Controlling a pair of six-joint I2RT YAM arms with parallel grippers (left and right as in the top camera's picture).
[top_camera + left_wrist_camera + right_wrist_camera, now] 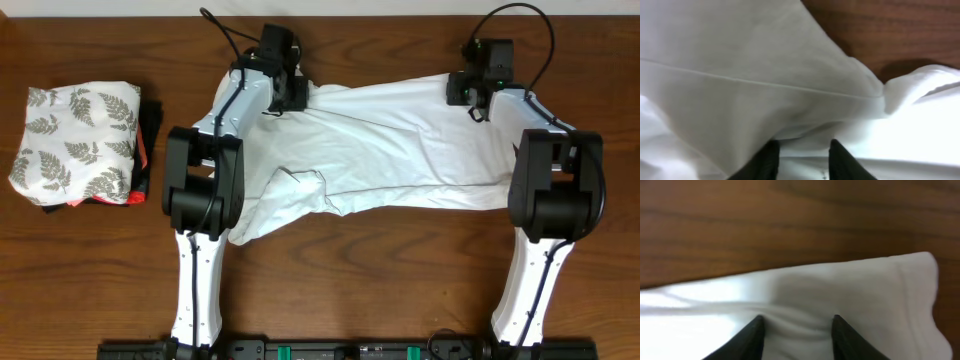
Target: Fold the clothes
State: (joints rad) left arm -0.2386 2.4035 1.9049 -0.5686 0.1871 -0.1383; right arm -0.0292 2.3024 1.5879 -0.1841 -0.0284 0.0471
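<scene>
1. Tabletop of dark wood [400,300] fills the overhead view.
2. White T-shirt [400,140] lies spread sideways across the middle of the frame. It is wrinkled, and a loose flap is bunched at its lower left. No print shows.
3. Two white-and-black arms reach from the bottom edge up the left and right sides, each ending at the shirt's upper edge.
4. Folded cloth with a grey fern-leaf pattern [75,140] sits at the far left, well apart from the shirt. It rests on top of black and red folded garments [148,150].
5. Left gripper [285,100] [805,157] is at the shirt's upper left. Its fingers stand apart with cloth lying across the gap, and it clamps nothing.
6. Right gripper [470,100] [799,335] is at the upper right, beside a hemmed corner. Its fingers are likewise parted over flat cloth, and it grasps nothing.
7. Step in hand, as a judgement: taking hold of the upper edge to begin a fold. To do it well, both grippers would pinch the hem at matching points. They would then lift together and carry the edge evenly, so the lower-left bunching is not folded in.
8. Count: one table, one T-shirt, two arms, one patterned cloth, two grippers. The number of dark garments cannot be told.
</scene>
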